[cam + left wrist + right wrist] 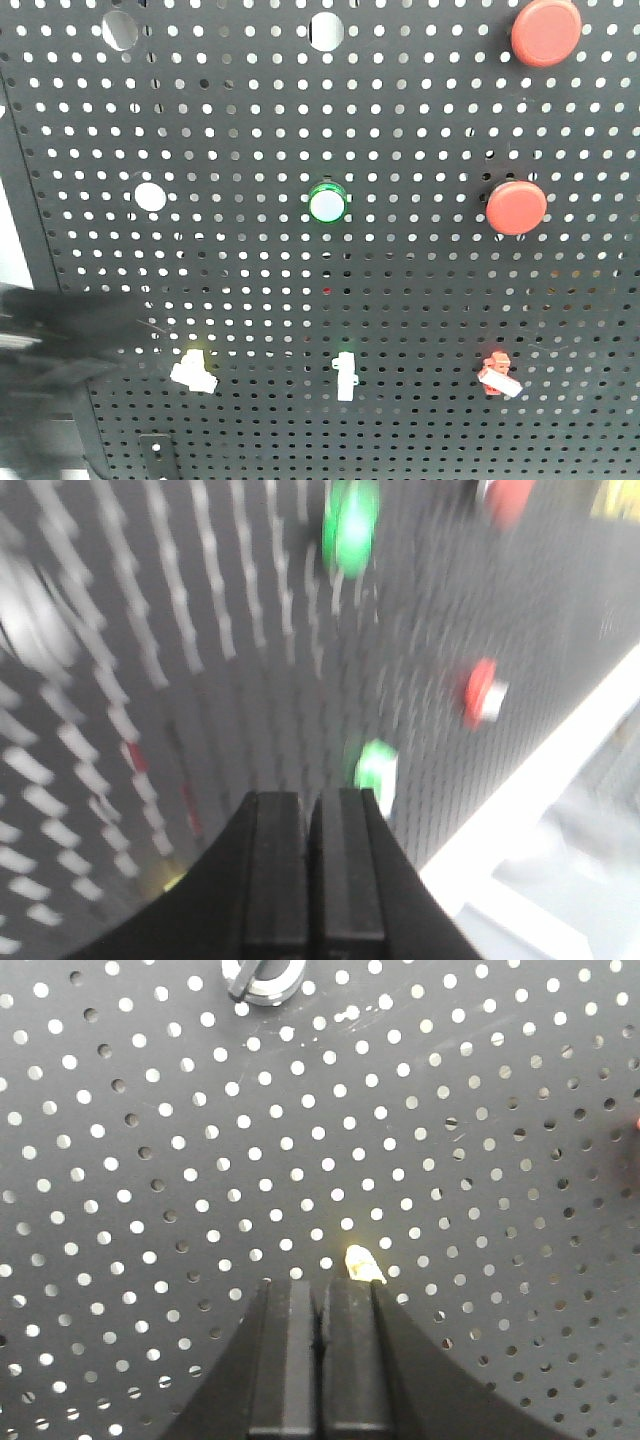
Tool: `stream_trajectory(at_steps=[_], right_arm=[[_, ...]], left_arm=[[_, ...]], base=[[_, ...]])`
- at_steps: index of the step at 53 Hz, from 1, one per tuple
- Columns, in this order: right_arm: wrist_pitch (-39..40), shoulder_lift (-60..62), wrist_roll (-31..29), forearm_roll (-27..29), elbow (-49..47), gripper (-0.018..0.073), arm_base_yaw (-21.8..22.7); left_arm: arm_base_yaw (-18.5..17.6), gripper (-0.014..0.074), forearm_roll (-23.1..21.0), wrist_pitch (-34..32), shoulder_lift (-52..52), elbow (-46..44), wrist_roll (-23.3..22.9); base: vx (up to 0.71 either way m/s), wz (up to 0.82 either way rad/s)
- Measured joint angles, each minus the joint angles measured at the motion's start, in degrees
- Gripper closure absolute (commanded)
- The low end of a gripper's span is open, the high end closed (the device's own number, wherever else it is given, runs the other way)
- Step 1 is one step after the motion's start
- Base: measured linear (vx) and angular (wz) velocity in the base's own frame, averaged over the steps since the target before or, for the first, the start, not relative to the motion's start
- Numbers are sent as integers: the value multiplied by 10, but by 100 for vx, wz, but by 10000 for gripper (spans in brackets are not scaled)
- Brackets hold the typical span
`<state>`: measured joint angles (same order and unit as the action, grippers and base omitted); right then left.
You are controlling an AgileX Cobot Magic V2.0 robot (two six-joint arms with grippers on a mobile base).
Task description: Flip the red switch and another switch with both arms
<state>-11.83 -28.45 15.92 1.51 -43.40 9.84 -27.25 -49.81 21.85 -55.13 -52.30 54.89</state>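
The perforated panel (420,330) is showing a matt dark-grey finish, while the round red push button (516,207) and the red switch (497,372) are appearing as smooth plastic.

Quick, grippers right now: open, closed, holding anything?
Left gripper: closed, holding nothing.
Right gripper: closed, holding nothing; pale yellow switch just beyond its fingertips.

At the lower centre of the left wrist view, the left gripper (312,802) shows two matte black, blocky fingers (275,870) with flat tops. A thin seam runs between them, and they flare into a broad black base. The right gripper (320,1288) looks alike, smooth black with rounded edges. At the front view's lower left, an arm (60,365) is only a blurred dark grey shape.
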Motion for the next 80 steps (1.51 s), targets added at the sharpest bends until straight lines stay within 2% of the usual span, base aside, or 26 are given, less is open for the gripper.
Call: stream_trajectory(at_steps=[16, 29, 42, 80], right_arm=[[0, 0, 0, 0, 0, 566, 0], [0, 0, -1, 0, 0, 566, -11], [-23, 0, -1, -11, 0, 566, -30], [-45, 0, -2, -15, 0, 566, -30]], left_arm=[[0, 594, -2, -36, -51, 4, 5], [0, 594, -8, -109, -50, 53, 4], [0, 594, -11, -129, -51, 55, 4], [0, 594, -12, -176, -118, 78, 3]], base=[[0, 0], [0, 0], [0, 0], [0, 0]])
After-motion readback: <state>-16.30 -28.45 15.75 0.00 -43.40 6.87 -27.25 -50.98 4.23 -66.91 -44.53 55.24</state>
